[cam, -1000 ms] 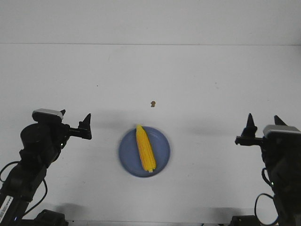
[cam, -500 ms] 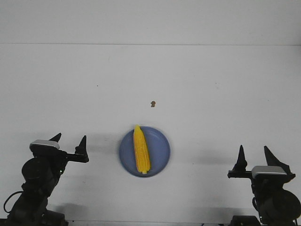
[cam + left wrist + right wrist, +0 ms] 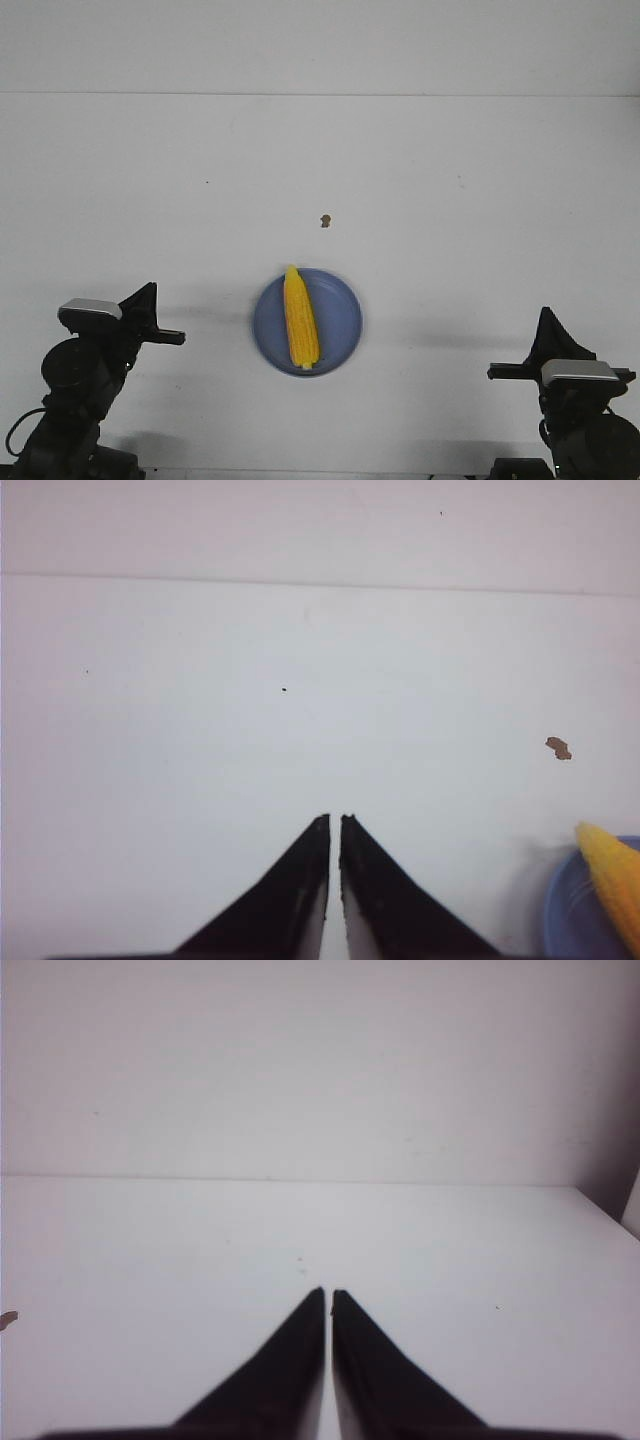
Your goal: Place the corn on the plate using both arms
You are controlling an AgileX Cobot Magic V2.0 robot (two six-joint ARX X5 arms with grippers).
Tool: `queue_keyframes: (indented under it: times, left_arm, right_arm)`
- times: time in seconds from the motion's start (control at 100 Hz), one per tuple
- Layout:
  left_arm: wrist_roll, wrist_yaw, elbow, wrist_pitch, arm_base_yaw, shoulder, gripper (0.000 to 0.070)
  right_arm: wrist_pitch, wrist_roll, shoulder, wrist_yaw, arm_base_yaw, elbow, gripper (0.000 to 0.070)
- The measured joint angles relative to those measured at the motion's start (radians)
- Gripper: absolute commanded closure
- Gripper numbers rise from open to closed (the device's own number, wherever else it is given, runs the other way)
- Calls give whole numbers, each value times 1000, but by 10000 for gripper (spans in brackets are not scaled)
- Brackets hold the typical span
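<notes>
The yellow corn point(image 3: 300, 318) lies on the blue plate point(image 3: 340, 320) at the front middle of the white table, its pointed end toward the back. The corn's tip point(image 3: 612, 880) and the plate's rim point(image 3: 565, 920) show at the edge of the left wrist view. My left gripper point(image 3: 150, 295) is shut and empty, low at the front left, well apart from the plate; its fingertips point(image 3: 334, 820) nearly touch. My right gripper point(image 3: 548, 318) is shut and empty, low at the front right, its shut tips showing in the right wrist view point(image 3: 328, 1292).
A tiny brown speck point(image 3: 324, 220) lies on the table behind the plate; it also shows in the left wrist view point(image 3: 558, 747). The table's back edge meets a white wall point(image 3: 320, 45).
Both grippers have shut from open and both arms have drawn back and down toward the front corners. The plate has stayed in place, but the corn's front end has shifted a little to the left.
</notes>
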Motion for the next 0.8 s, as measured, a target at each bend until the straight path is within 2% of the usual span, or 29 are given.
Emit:
queue_keyframes:
  times: [0.7, 0.8]
  left_arm:
    - [0, -2, 0, 6, 0, -22, 688]
    - [29, -18, -4, 44, 6, -51, 688]
  right_arm:
    - [0, 0, 0, 0, 0, 0, 700]
    - [0, 0, 0, 0, 0, 0, 700]
